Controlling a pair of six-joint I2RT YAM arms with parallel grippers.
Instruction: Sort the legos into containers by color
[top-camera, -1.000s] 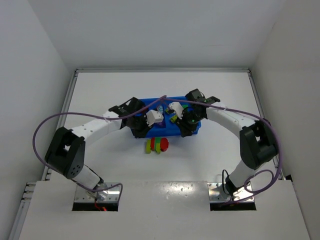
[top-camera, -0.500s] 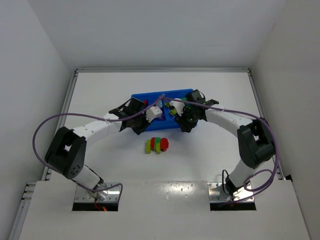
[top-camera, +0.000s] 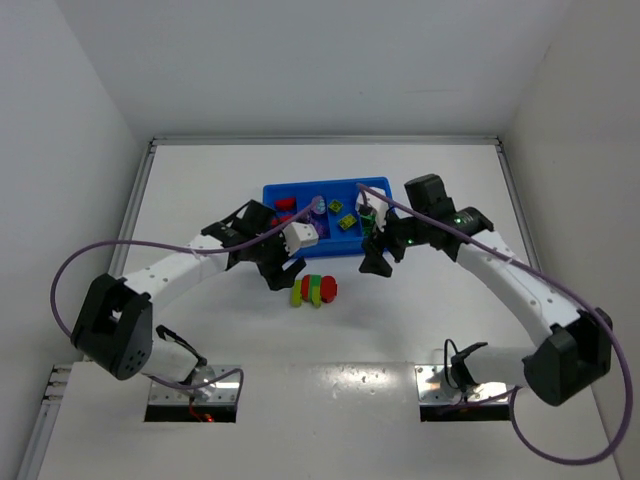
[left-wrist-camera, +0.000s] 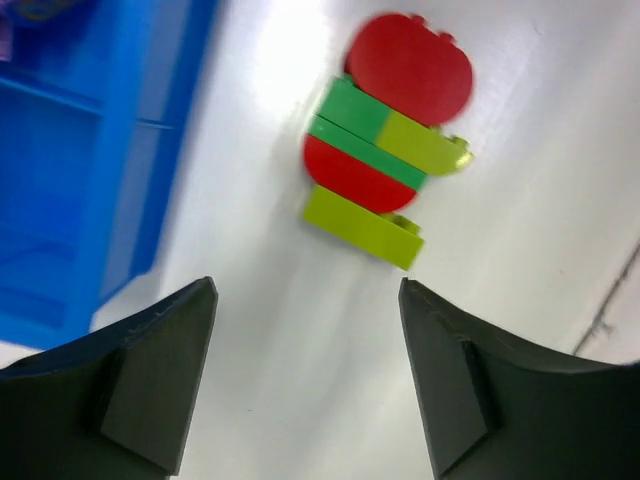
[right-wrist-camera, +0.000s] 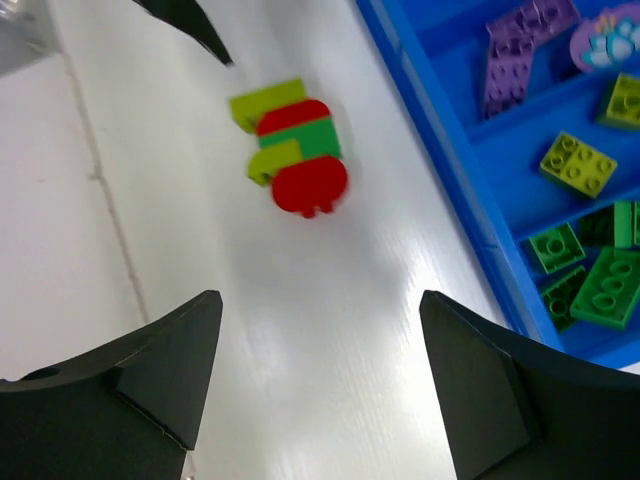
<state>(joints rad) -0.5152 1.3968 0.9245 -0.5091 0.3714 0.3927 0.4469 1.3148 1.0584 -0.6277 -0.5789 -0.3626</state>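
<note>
Top external view showed the blue tray (top-camera: 268, 205) at mid-table with loose bricks lying in its compartments. One joined cluster (top-camera: 314, 290) of red, green and yellow-green legos sat on the table just in front of it, between the left gripper (top-camera: 285, 272) and the right gripper (top-camera: 378, 262); neither held anything

Left wrist view had its jaws spread wide and empty above the table, the cluster just ahead of them. It showed a round red piece, a green and yellow-green layer, what looked through the blur like a red half-round, and a yellow-green brick

Right wrist view, jaws likewise wide and empty, showed purple bricks (right-wrist-camera: 515, 55), yellow-green bricks (right-wrist-camera: 577, 162) and green bricks (right-wrist-camera: 600, 285) in separate compartments

I judged most of the sorting done, with the cluster left to be pulled apart and binned by colour
</note>
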